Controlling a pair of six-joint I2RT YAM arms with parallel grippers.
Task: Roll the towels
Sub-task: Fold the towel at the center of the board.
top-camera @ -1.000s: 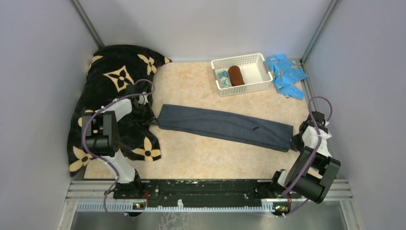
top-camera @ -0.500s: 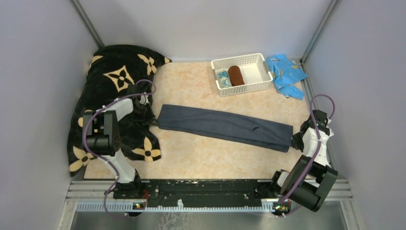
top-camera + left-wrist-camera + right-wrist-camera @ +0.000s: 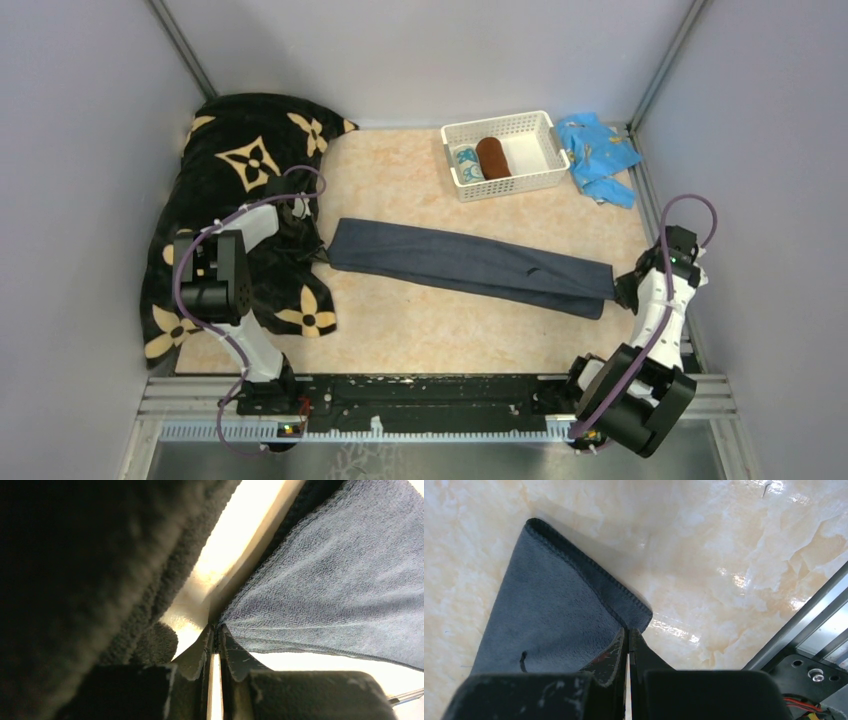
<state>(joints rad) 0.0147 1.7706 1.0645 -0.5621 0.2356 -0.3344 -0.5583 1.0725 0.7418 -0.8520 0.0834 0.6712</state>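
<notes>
From above, the grey towel point(image 3: 470, 265) is seen stretched across the middle of the table point(image 3: 400, 180), its long axis running from the left, a little farther back, to the right, a little nearer. Each end is met by the arm on its own side: the left claw point(image 3: 318, 256) at the left end, beside the blanket point(image 3: 240, 150), and the right claw point(image 3: 620, 292) at the right end. The teal towel point(image 3: 466, 160) and brown towel point(image 3: 492, 157) are seen rolled in the basket point(image 3: 500, 120), well apart from both claws. In the left wrist view, the left claw's jaws are pressed almost together and the towel's corner is drawn to a point right at their tips, so it is judged to be pinched; the towel spreads away to the right. In the right wrist view, the right claw's jaws are closed on the towel's near corner, and the cloth lies away to the left. A roll along the long axis is judged to need one end carried toward the other.
</notes>
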